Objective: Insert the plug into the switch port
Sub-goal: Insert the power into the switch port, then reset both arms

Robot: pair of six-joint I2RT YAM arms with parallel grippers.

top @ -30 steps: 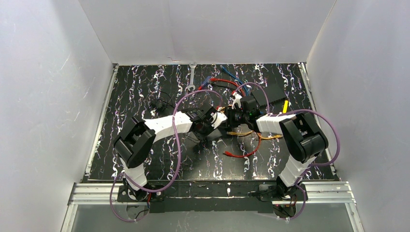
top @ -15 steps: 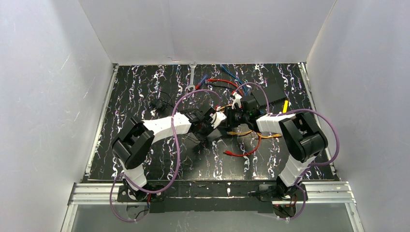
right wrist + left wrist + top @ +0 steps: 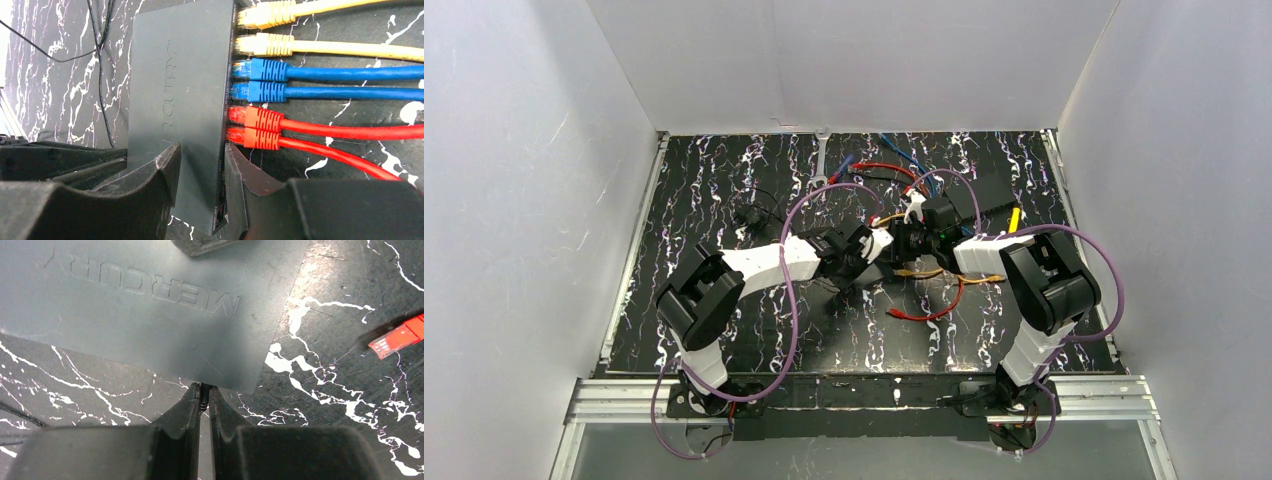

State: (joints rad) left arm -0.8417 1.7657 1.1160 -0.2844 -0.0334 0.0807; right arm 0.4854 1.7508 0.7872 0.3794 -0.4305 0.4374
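From above, the two white arms meet over the middle of the black, white-veined marble tabletop [image 3: 714, 200]. The left gripper [image 3: 879, 246] and right gripper [image 3: 905, 240] sit nose to nose, and what lies between them is hidden under the wrists. Just below them in the frame, a loose red plug with a clear tip [image 3: 894, 315] lies on the table at the end of its looping cable. A silver wrench [image 3: 822, 160] rests near the top centre. A plain black slab [image 3: 989, 188] sits at the upper right.

In the left wrist view, the flat matte-black switch box [image 3: 140, 315], embossed MERCURY, fills the upper left. The left gripper's tips are at its near edge, bottom centre. Its fingers [image 3: 187, 405] are pressed almost together, leaving only a slit. Something small and dark sits in that slit, and I can't tell what it is. The loose red plug lies at the right edge, apart from the switch and not in any port.

In the right wrist view, the switch runs up the centre. Two yellow plugs [image 3: 265, 45], two blue plugs [image 3: 262, 70] and two red plugs [image 3: 255, 119] are seated along its right edge. The right gripper clamps the switch's near end, with one finger [image 3: 167, 170] over the top face and the other against the port side. A thin black wire [image 3: 100, 50] trails at the upper left.
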